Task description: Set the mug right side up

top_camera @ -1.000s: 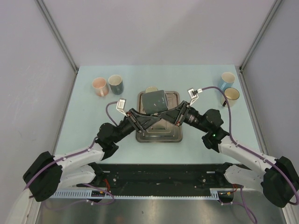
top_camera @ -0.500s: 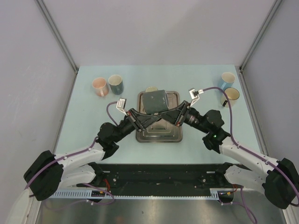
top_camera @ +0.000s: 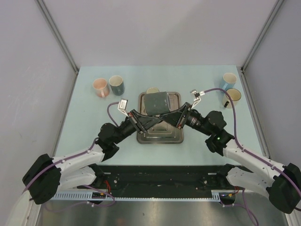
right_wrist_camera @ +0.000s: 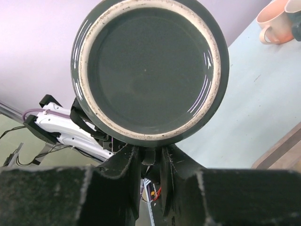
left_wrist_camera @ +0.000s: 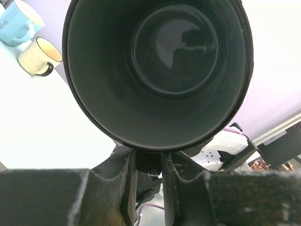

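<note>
A dark green mug hangs on its side above the metal tray, held between both arms. Its open mouth faces the left wrist camera, and its unglazed-ringed base faces the right wrist camera. My left gripper is shut on the dark handle just below the rim. From the opposite side, my right gripper is shut on the same handle under the base. In the top view both grippers meet beneath the mug, the left gripper and the right gripper.
A pink mug and a dark teal mug stand at the back left. A light blue mug and a cream mug stand at the back right. A pale mug peeks out behind the held one.
My left gripper's jaws have closed onto the mug's handle. The mug has shifted only slightly, and the right gripper has kept its hold.
</note>
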Robot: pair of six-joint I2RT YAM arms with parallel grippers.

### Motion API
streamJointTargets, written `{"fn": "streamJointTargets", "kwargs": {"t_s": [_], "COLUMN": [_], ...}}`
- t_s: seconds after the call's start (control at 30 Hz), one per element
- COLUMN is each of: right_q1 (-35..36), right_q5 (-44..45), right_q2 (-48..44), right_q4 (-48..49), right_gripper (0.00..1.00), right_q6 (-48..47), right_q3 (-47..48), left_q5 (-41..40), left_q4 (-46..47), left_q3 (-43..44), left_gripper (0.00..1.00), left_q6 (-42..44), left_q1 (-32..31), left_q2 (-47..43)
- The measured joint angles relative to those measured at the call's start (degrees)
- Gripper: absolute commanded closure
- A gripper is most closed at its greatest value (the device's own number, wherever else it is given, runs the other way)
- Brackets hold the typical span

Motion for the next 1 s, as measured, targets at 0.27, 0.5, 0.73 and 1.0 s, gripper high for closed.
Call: {"fn": "streamJointTargets", "kwargs": {"t_s": [0.27, 0.5, 0.73, 1.0], "right_q1": [0.4, 0.5, 0.5, 0.5], "right_q5": [-0.5, -0.9, -1.1, -1.4], "right_q2": [-0.2, -0.2, -0.2, -0.3], "right_q4": [-4.7, -6.8, -7.5, -7.2], "right_gripper": [0.57, 0.55, 0.55, 1.00], "right_q6": [-2.2, -2.8, -3.1, -2.3], "right_q3": [1.3, 1.8, 2.0, 2.5], "left_q5": [-0.3, -0.5, -0.7, -1.6], "left_q4": [-2.4, -3.3, -3.2, -2.3], "left_q3": [0.0, -0.1, -0.6, -1.4], "left_gripper": [1.00, 1.00, 1.00, 1.00], "left_q6": [2.8, 4.3, 5.2, 5.9], "left_q1": [0.0, 0.0, 0.0, 0.2], "left_q2": [-2.0, -3.1, -3.8, -4.7]}}
